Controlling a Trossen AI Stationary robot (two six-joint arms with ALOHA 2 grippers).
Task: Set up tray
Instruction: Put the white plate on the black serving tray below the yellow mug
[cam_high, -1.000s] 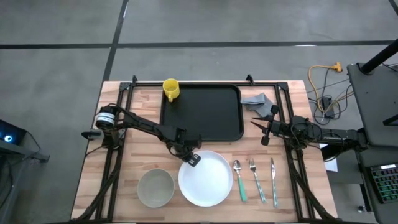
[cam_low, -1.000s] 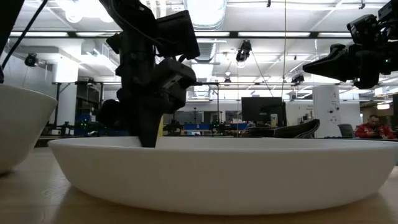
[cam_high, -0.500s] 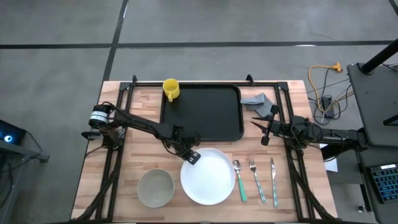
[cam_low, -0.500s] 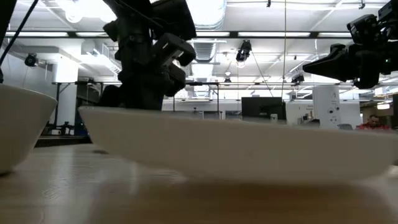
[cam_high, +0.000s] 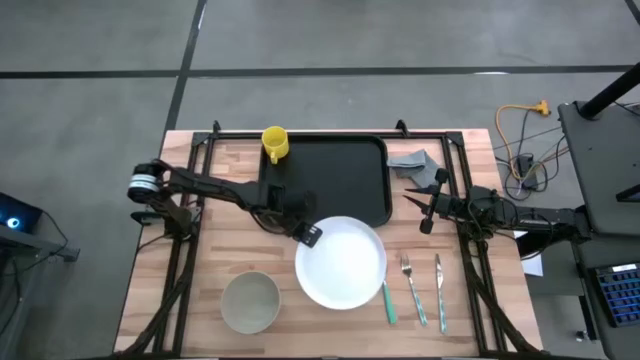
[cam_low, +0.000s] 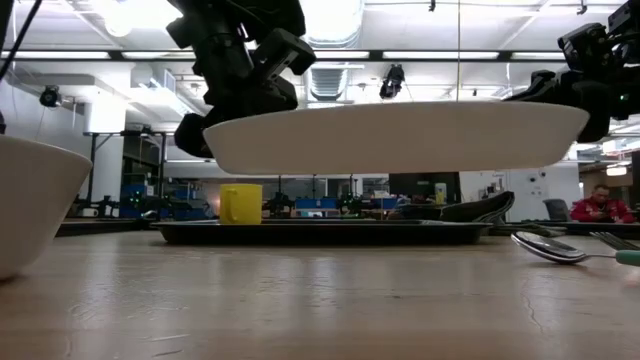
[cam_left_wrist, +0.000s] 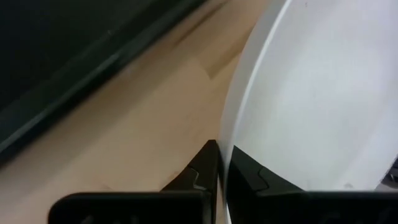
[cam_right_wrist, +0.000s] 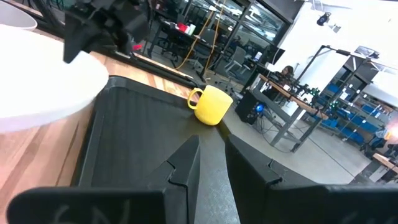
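The white plate (cam_high: 342, 262) hangs in the air above the table, level, in my left gripper (cam_high: 309, 236), which is shut on it. In the low view the plate (cam_low: 400, 135) floats above the black tray (cam_low: 320, 232). From above, its far edge overlaps the tray's (cam_high: 325, 180) near right corner. A yellow mug (cam_high: 275, 143) stands in the tray's far left corner. My right gripper (cam_high: 423, 210) waits open by the table's right side, near the grey cloth (cam_high: 415, 163), touching nothing. My left gripper holds the plate by its left rim (cam_left_wrist: 225, 146), pinched between the two fingers (cam_left_wrist: 205, 163). The fingers come from the table's left side, slanting down. The plate is lifted clear of the table and sits about level.
A pale bowl (cam_high: 250, 300) stands near the table's near edge, left of the plate. A green-handled spoon (cam_high: 388, 302), a fork (cam_high: 412, 290) and a knife (cam_high: 440, 290) lie to the plate's right, the spoon's bowl under the plate. Black frame rails (cam_high: 190, 200) run along both sides.
My left gripper has risen and moved toward the far side, toward the tray, carrying the plate. The plate first tipped up at its left rim, then came clear of the table. It now hangs level and reaches over the tray's near edge and the spoon's bowl.
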